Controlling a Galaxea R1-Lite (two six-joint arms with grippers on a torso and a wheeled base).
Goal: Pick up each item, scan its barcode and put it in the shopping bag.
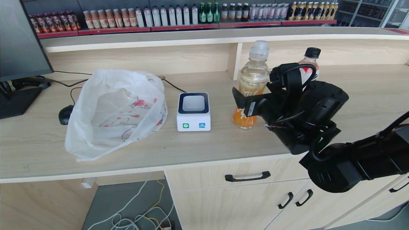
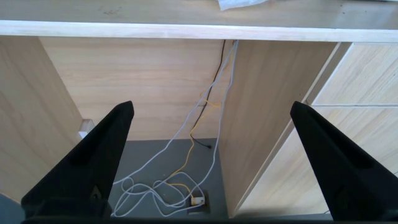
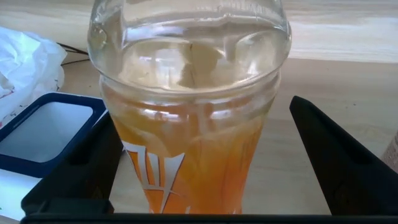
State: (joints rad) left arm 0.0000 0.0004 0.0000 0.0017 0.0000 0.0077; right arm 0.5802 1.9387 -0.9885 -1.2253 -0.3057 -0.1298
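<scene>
Though straddling the orange drink bottle [image 1: 252,80], not clamped on it: right gripper [image 3: 202,112] with jaws spread wide, one finger either side, no firm hold to be seen. Bottle upright on the wooden counter [image 1: 204,150], just right of the white scanner [image 1: 193,111], near it but apart. Left of the scanner, the white shopping bag [image 1: 115,111], slumped with its mouth open. Just beside the bag on its left, a black mouse [image 1: 65,114]. Behind the right arm, a second bottle [image 1: 311,56] with a black cap. Below the counter edge, the left gripper [image 2: 211,106], jaws wide apart with nothing between them, above loose cables [image 2: 174,180] on the floor.
</scene>
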